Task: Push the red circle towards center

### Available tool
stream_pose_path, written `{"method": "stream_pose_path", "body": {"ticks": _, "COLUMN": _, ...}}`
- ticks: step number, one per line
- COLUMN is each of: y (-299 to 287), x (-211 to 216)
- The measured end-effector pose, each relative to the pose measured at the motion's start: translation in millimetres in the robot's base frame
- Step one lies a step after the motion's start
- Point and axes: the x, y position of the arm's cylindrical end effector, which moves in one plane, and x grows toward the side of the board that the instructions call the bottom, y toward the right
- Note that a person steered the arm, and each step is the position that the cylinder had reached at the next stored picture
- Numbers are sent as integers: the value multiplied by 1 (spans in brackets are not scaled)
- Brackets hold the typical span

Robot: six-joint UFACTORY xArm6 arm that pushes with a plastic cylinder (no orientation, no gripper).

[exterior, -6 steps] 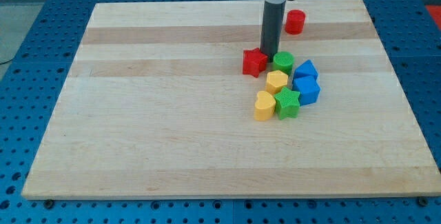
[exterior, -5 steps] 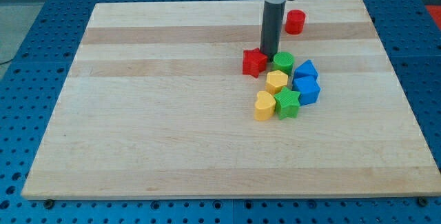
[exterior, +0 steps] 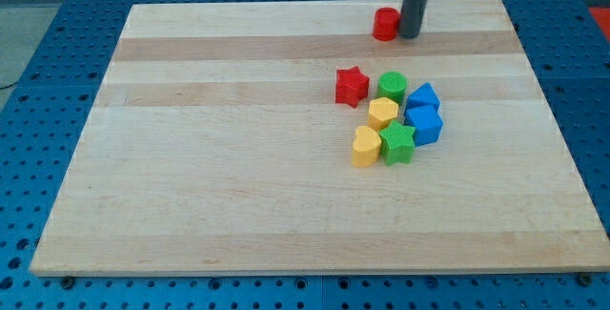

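Note:
The red circle (exterior: 385,24) is a short red cylinder near the view's top edge of the wooden board (exterior: 238,157), right of the middle. My tip (exterior: 410,35) stands against its right side. The dark rod rises from there out of the view's top. A red star (exterior: 352,85) lies well below the circle, at the upper left of a cluster of blocks.
The cluster holds a green circle (exterior: 392,86), a yellow hexagon (exterior: 383,113), a yellow heart (exterior: 365,146), a green star (exterior: 397,142) and two blue blocks (exterior: 423,96) (exterior: 425,124). A blue perforated table surrounds the board.
My tip has left the red star and green circle, moving up and right to the red circle's right side. The red circle has shifted left and slightly up.

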Motion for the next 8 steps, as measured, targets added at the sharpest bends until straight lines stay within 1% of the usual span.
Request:
{"method": "stream_pose_path", "body": {"ticks": 1, "y": -4, "x": -33}}
{"method": "stream_pose_path", "body": {"ticks": 2, "y": -32, "x": -41}}
{"method": "stream_pose_path", "body": {"ticks": 3, "y": -49, "x": -27}}
{"method": "stream_pose_path", "body": {"ticks": 6, "y": -96, "x": 64}}
{"method": "stream_pose_path", "body": {"ticks": 7, "y": -121, "x": 84}}
{"method": "stream_pose_path", "body": {"ticks": 8, "y": -144, "x": 69}}
